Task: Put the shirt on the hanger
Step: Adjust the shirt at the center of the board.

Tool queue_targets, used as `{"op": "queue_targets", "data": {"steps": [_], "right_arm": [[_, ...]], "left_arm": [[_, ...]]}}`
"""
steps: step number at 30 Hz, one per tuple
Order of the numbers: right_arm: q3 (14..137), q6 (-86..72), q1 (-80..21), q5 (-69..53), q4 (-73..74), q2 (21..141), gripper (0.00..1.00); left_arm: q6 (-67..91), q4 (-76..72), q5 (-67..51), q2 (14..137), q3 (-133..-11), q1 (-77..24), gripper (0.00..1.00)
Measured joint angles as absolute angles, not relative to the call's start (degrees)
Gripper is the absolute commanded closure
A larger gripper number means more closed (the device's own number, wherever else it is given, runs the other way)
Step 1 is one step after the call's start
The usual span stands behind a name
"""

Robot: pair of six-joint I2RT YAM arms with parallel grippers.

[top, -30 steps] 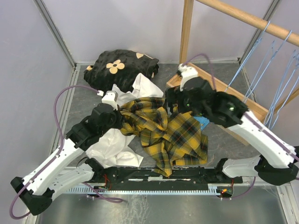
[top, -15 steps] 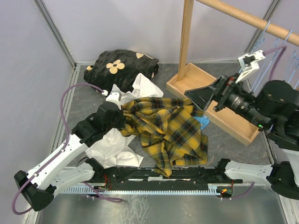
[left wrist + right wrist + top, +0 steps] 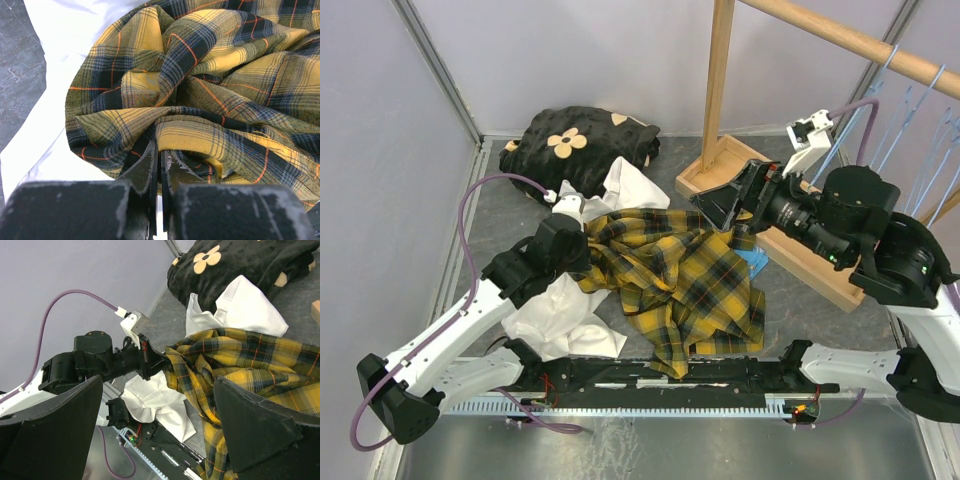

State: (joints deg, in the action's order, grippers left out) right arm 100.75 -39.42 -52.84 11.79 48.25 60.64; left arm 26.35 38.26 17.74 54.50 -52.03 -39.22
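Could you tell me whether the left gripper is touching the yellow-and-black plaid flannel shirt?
Touching. The left wrist view shows the left gripper, jaws shut, pinching a fold of the yellow-and-black plaid flannel shirt at its near edge.

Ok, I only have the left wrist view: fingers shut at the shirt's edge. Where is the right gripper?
Observer: The right gripper is open and empty, in the air over the far right edge of the shirt.
Operator: And the hangers?
Observer: Several hangers hang on the rail at the far right, beyond the right arm.
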Motion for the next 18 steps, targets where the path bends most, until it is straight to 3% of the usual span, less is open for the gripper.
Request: {"op": "queue_targets", "data": {"steps": [10,18], "right_arm": [[98.37,-39.46,-52.84,9.04,44.29,61.19,0.01],[98.80,-36.77,-52.86,12.34,52.29,66.54,0.01]], "left_arm": [[26.35,38.28,18.00,54.22,-52.03,-39.22,0.97],[26.35,38.81,18.02,53.69,-52.03,-39.22,0.97]]}}
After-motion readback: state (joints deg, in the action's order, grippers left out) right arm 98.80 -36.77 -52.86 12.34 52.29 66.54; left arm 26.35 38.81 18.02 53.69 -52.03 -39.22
